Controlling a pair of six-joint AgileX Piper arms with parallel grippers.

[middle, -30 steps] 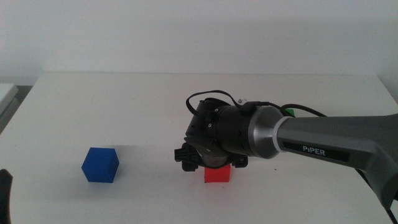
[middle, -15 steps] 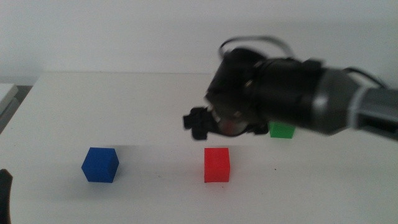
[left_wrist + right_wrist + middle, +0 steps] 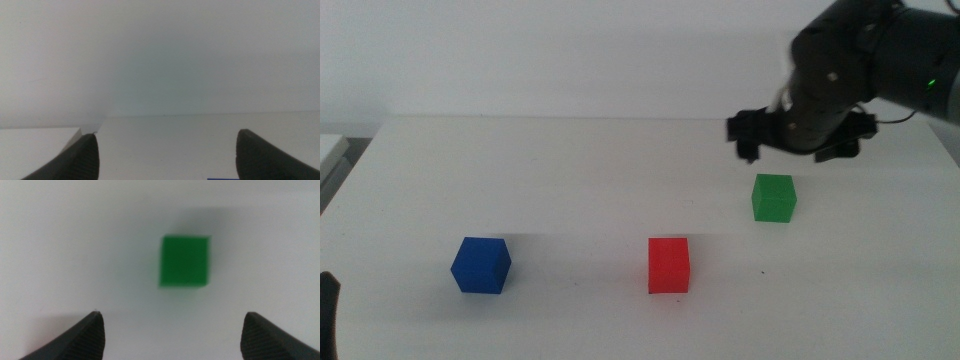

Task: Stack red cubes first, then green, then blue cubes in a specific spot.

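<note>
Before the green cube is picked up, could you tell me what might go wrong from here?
1. The right pincer hangs open above the green cube, which sits off-centre between its jaws in the wrist view; a straight descent might clip or nudge it.
2. The red cube stands alone; a tilted green cube set on it could slide off or push it.
3. The left pincer waits near the blue cube; an early move might bump it.

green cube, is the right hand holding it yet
No, the green cube sits on the table, apart from the open right hand above it.
</note>
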